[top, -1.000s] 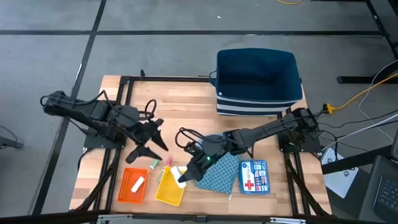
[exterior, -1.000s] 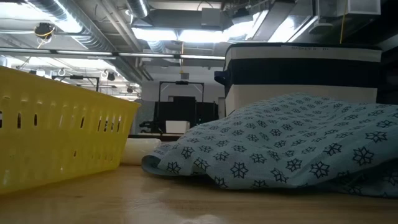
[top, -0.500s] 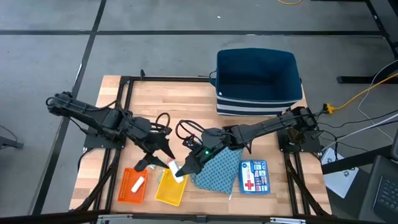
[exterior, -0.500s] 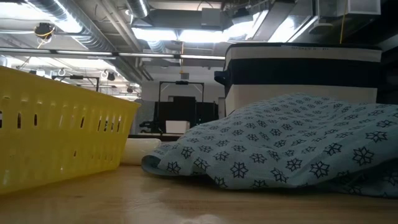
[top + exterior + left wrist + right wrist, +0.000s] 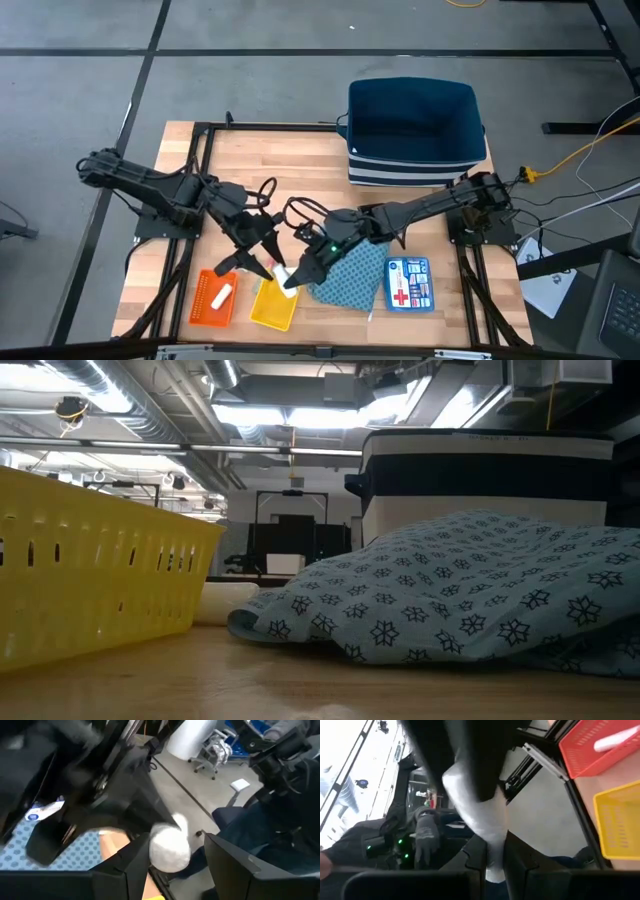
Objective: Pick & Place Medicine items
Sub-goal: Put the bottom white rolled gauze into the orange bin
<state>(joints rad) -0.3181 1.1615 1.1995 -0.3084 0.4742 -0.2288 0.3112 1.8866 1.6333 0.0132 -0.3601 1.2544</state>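
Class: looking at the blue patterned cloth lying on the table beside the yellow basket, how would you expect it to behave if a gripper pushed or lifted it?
The blue patterned cloth lies in soft rumpled folds, so it is probably floppy and would bunch rather than slide if pushed. Lifted at one edge, it would likely drape and drag. It looks light for its spread.

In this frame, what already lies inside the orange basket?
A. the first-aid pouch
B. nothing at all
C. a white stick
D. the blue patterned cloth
C: the high view shows a white stick lying inside the orange basket, beside the yellow basket.
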